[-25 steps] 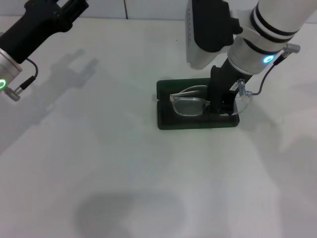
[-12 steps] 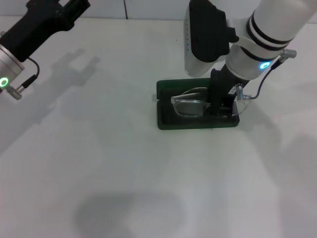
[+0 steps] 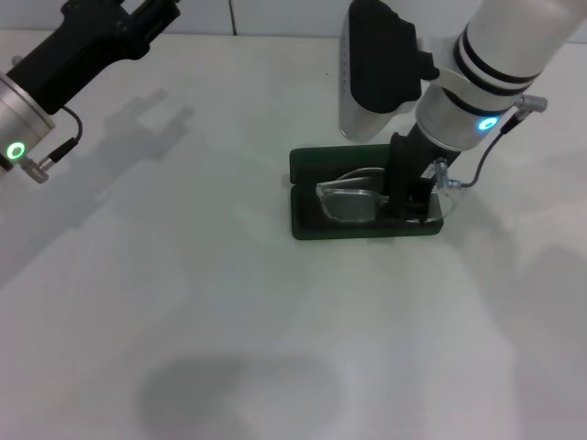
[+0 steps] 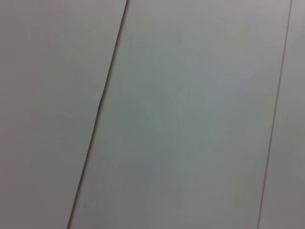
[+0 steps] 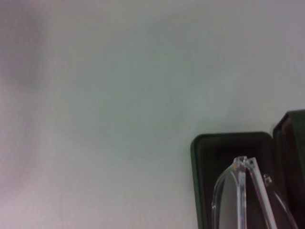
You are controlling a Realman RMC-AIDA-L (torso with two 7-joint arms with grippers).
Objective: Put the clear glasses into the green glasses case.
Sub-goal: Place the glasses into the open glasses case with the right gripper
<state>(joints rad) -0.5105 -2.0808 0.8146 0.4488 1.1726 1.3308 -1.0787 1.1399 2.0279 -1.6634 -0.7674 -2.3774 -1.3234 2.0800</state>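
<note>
The green glasses case (image 3: 307,225) lies open on the white table, right of centre in the head view. Inside it rest the clear glasses (image 3: 353,200), with one clear end (image 3: 451,183) sticking out past the case's right edge. My right gripper (image 3: 409,194) reaches down into the case and is shut on the middle of the glasses. The right wrist view shows a corner of the case (image 5: 228,143) with the clear glasses (image 5: 240,191) over its dark lining. My left gripper (image 3: 138,16) is raised at the far left, well away from the case.
The white table (image 3: 183,302) stretches bare to the left and in front of the case. A soft shadow lies near the front edge. The left wrist view shows only pale panels with thin dark seams (image 4: 100,105).
My right gripper has sunk a little. The left arm has drifted a bit to the right.
</note>
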